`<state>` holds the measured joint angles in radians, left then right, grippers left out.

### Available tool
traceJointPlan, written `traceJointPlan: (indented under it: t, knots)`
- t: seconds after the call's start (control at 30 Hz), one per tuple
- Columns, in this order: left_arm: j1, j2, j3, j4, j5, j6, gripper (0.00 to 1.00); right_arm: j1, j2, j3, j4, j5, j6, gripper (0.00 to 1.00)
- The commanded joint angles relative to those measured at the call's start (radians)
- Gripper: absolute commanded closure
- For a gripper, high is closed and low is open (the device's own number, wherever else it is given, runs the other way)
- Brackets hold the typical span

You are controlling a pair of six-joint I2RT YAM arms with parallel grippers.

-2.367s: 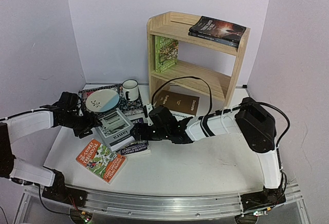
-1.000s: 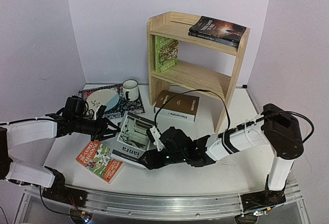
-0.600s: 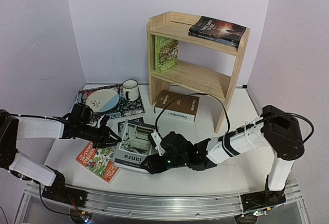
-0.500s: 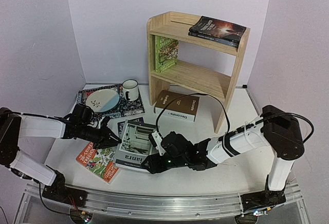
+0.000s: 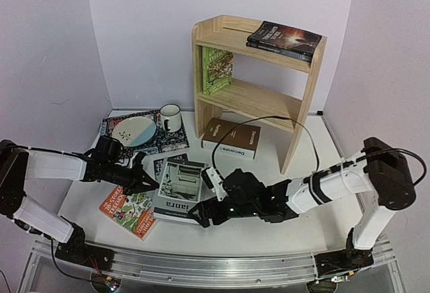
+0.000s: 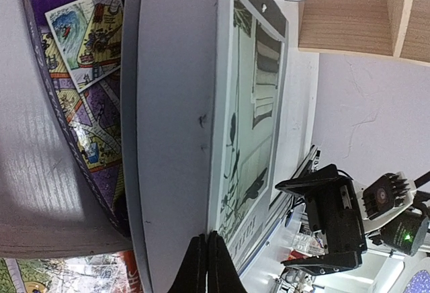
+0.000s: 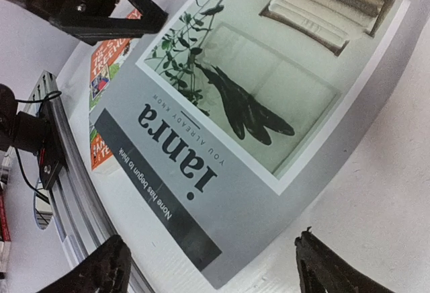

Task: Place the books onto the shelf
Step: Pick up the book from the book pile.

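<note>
From where I stand, with twelve o'clock at the back wall, the small pale pine shelf with two boards (image 5: 306,88) stands at about one o'clock on the white table (image 5: 282,239). Two dark-covered books (image 5: 282,39) lie stacked flat on its top board. A green paperback (image 5: 216,70) stands upright at the nine o'clock end of the lower board. The thick brown-and-white "Decorate" book (image 5: 232,138) lies flat on the table at the shelf's foot.

The other books are on the table, off the shelf. The grey book with a sofa photograph on its cover (image 5: 176,189) lies flat near the middle. Under it is a dark blue comic-covered paperback (image 5: 163,165), which pokes out at eleven o'clock. An orange Treehouse paperback (image 5: 132,209) lies at the grey book's eight o'clock, touching or slightly under that pile.

The left gripper (image 5: 151,180) reaches in low from nine o'clock. Its fingers (image 6: 198,266) are pressed together with nothing between them, and their tips are at the grey book's nine o'clock edge. The right gripper (image 5: 207,212) sits low at the grey book's five o'clock corner. Its two fingers (image 7: 101,273) are spread wide and nothing is pinched between them.

At eleven o'clock, a patterned mat (image 5: 107,123) carries a pale round plate (image 5: 134,132) and a white mug (image 5: 170,117).
</note>
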<state>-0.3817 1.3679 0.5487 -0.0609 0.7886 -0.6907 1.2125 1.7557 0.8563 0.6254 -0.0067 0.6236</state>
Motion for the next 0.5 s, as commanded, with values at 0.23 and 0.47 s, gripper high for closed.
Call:
traceJointPlan:
  t: [0.23,0.47]
  knots:
    - [-0.005,-0.105,0.093,-0.034,0.156,-0.041,1.00,0.005,-0.377,-0.168,-0.076,0.258,-0.426,0.02]
    - [-0.006,-0.131,0.120,-0.034,0.220,-0.061,1.00,0.004,-0.464,-0.234,-0.060,0.210,-0.866,0.02]
